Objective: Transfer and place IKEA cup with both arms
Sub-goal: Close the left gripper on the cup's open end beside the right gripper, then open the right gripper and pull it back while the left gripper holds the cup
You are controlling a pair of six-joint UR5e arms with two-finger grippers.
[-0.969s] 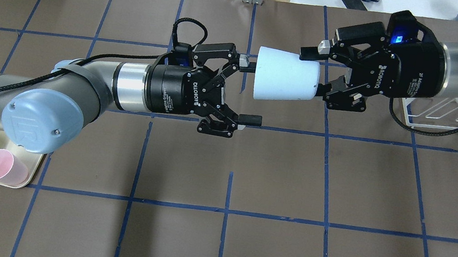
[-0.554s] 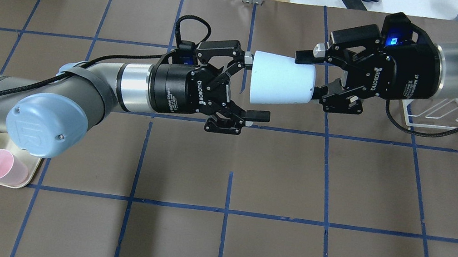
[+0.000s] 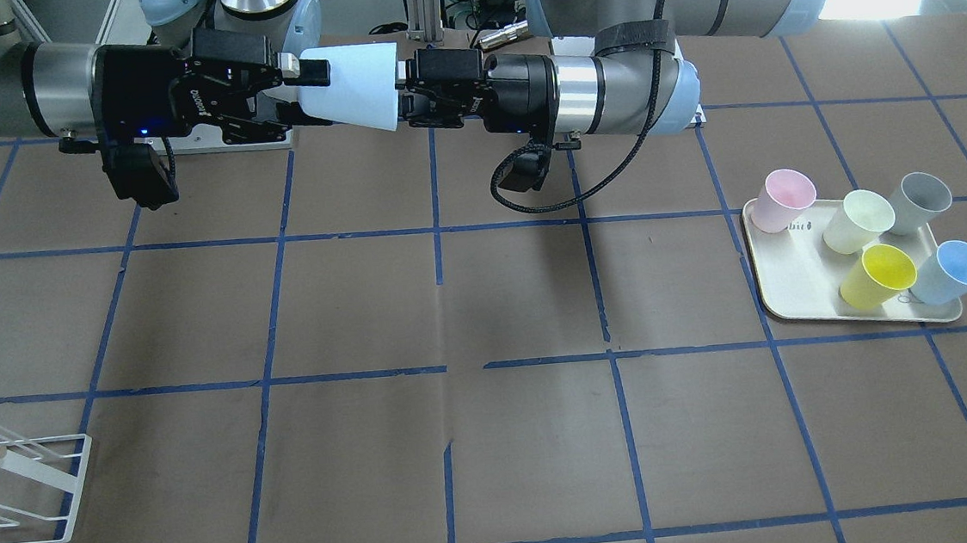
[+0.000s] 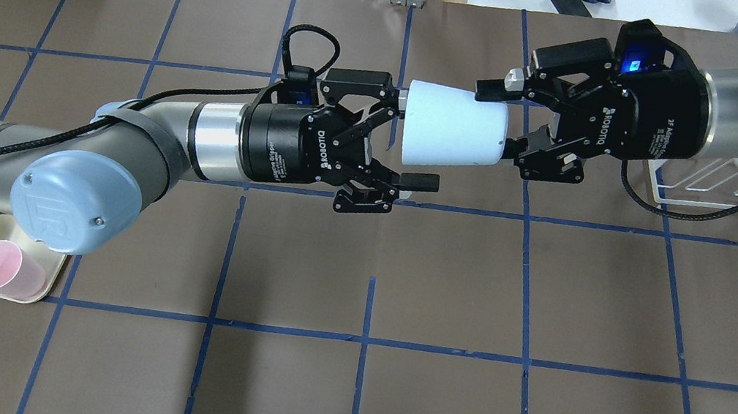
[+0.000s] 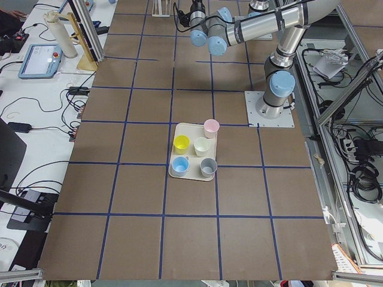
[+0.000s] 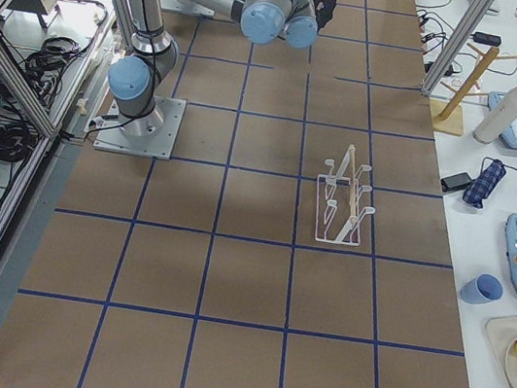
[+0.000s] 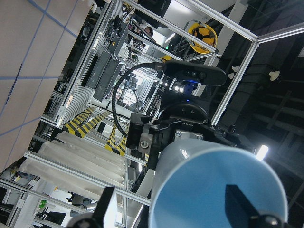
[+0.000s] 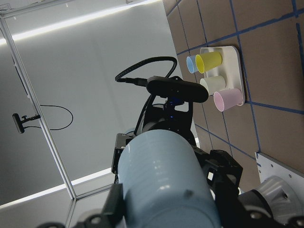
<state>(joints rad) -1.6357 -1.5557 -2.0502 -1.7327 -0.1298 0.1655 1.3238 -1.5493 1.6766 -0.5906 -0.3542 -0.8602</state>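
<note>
The IKEA cup [image 4: 454, 129] is held sideways in the air above the table, its mouth toward the left arm. It also shows in the front view [image 3: 352, 87]. My right gripper [image 4: 501, 120] is shut on its narrow base end, and the right wrist view shows the cup's pale outside [image 8: 166, 175] between the fingers. My left gripper [image 4: 409, 141] is open at the rim. One finger [image 4: 395, 98] sits at the mouth and the other [image 4: 419, 182] is outside, below the cup. The left wrist view looks into the cup's blue inside [image 7: 218, 190].
A cream tray [image 3: 796, 299] by the left arm's side holds pink [image 3: 780, 201], pale green [image 3: 857, 220], grey [image 3: 920, 201], yellow [image 3: 878, 273] and sky-blue [image 3: 951, 272] cups. A white wire rack [image 4: 720, 185] stands under the right arm.
My left gripper has moved right toward the cup's rim, still open. My right gripper has carried the cup slightly left. The gap between the grippers has narrowed.
</note>
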